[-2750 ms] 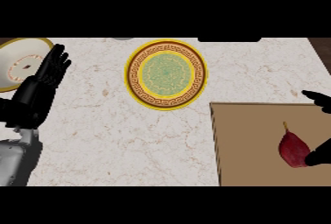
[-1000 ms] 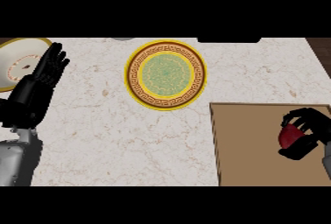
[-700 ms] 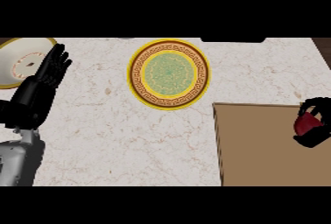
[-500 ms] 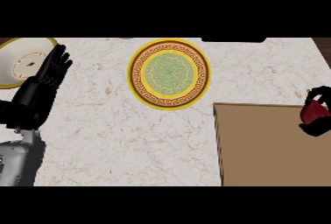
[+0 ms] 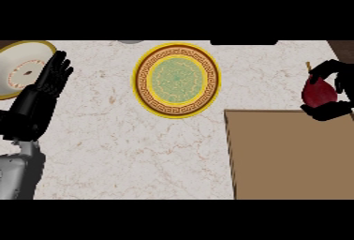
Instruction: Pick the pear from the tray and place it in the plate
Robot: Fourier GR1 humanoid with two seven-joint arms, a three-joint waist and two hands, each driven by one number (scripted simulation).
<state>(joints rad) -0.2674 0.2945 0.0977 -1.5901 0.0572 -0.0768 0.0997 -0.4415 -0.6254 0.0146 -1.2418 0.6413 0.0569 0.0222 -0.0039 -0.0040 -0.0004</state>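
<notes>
Right hand (image 5: 335, 92) grips pear (image 5: 319, 92) beyond tray (image 5: 290, 154).

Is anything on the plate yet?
No. The plate shows only its own pattern. The pear is in the right hand, off to its right. Nothing covers the plate.

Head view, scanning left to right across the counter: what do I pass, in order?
White dish with gold rim → left hand, open and resting → yellow patterned plate → brown tray → dark red pear held in the right hand.
</notes>
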